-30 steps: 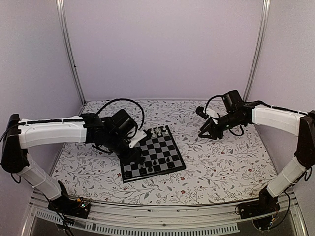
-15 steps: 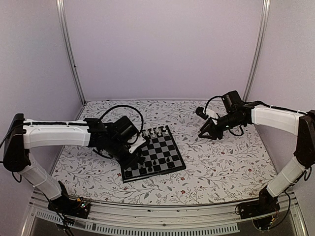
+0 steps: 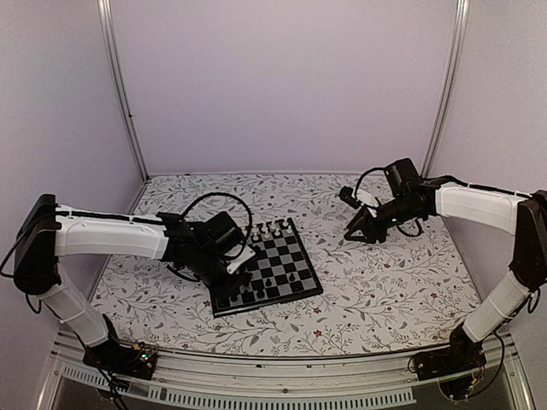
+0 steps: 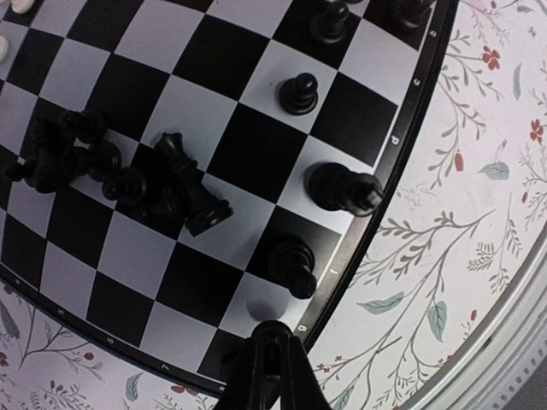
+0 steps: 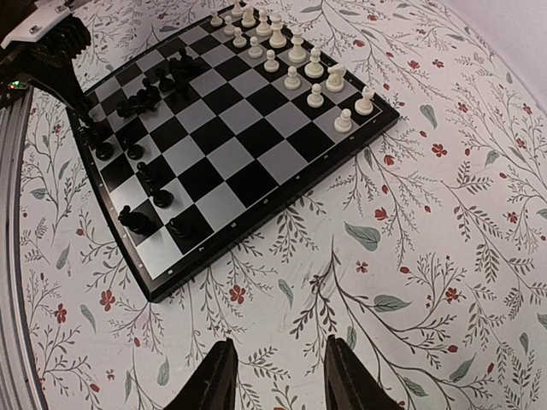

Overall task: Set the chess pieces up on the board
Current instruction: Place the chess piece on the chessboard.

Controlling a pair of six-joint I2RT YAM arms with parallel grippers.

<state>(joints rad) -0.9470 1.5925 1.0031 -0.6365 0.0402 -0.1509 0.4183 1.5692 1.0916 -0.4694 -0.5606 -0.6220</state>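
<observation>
Floral surface (image 3: 385, 282) carries the board (image 3: 267, 303), white pieces (image 5: 291, 60) ranked, black pieces (image 4: 128, 175) partly heaped. Left pincer (image 4: 272, 342) is pinched on a black piece over its near corner; right pincer (image 5: 278, 376) hangs spread, empty. Sweeping low could topple standing pieces.

Left arm (image 3: 111, 235): base at the near left; upper link rises, the white forearm runs nearly level inward toward the centre, wrist bent downward.
Left gripper (image 4: 272, 342): pointed down, low; fingers (image 4: 256, 376) closed on a black chess piece, seen between them.
Right arm (image 3: 479, 205): base at the near right; upper link climbs steeply, the white forearm reaches inward and away from the base, carried higher than the left forearm.
Right gripper (image 5: 278, 376): tilted down and toward the left; jaws parted, both fingers (image 5: 215, 380) in the wrist view with a clear gap — nothing held.
Separation: the two grippers stand well apart.
</observation>
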